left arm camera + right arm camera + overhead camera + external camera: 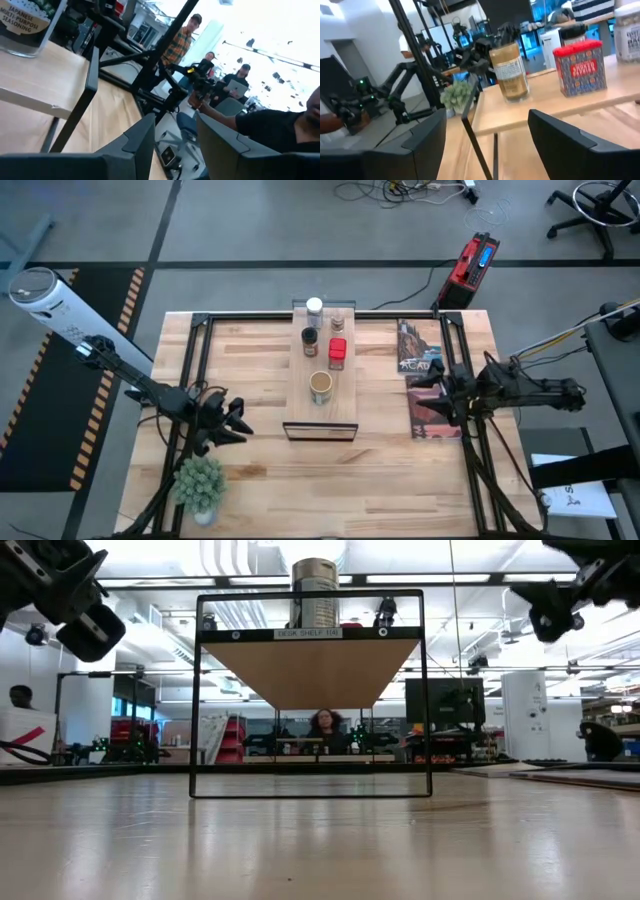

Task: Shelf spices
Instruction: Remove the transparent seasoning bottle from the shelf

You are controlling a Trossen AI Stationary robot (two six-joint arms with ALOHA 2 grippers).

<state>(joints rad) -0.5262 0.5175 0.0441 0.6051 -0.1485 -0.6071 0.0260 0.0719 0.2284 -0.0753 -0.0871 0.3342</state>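
Five spice containers stand staggered on the shelf (345,408), which sits at the middle of the table (260,480) in the high view, running from upper centre down toward the frame's centre. To the right of the shelf lie two flat printed booklets (422,358) near the table's right edge, and a small potted plant (200,485) sits at the lower left. On the shelf, the tan-topped jar (320,386) is lowest in the frame; above it the red tin (337,354) stands on the shelf's right half, the black-lidded jar (310,340) on its left half, and the white-capped jar (314,307) is at the top end. The left gripper (240,423) hangs left of the shelf's lower end, its fingers (137,142) spread apart and holding nothing. The right gripper (425,385) hangs over the booklets, fingers (560,135) likewise parted and empty. People show in the room beyond the table.
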